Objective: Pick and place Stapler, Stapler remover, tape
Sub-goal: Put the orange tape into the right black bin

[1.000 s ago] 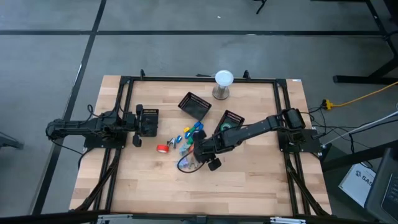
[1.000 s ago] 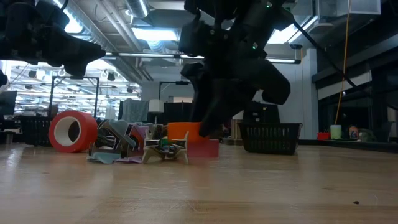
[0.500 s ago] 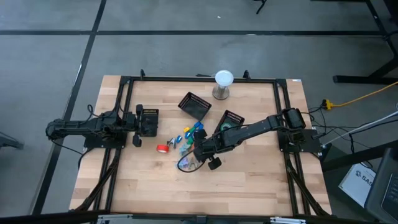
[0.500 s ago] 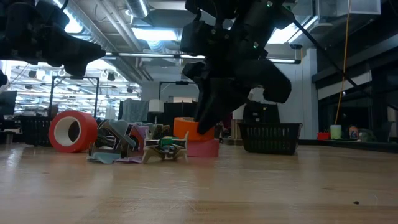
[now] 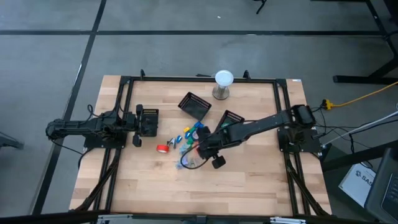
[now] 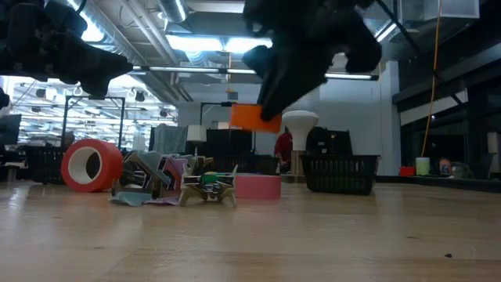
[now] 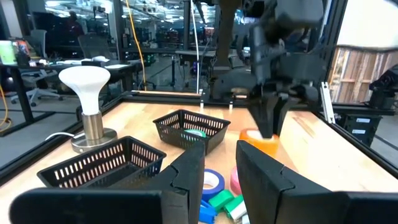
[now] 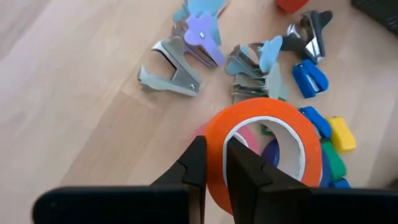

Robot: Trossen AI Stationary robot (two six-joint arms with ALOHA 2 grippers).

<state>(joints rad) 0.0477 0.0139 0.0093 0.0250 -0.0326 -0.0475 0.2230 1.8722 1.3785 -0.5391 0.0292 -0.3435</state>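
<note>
The orange tape roll (image 8: 264,146) is up off the wood, pinched through its rim by the right gripper (image 8: 214,165), hole facing up, hanging clear above the pile. Below it a pink roll (image 6: 258,186) lies flat on the table. Left of the pile, the red roll (image 6: 91,165) stands on edge, hole showing. A green roll (image 7: 194,132) sits in the far basket. Staple removers (image 8: 176,70) lie scattered, jaws splayed, beside small blue staplers (image 8: 310,78).

My right gripper (image 6: 266,117) has lifted the orange tape roll (image 6: 252,117) clear of the pink roll (image 6: 257,186), now hanging above it.
</note>
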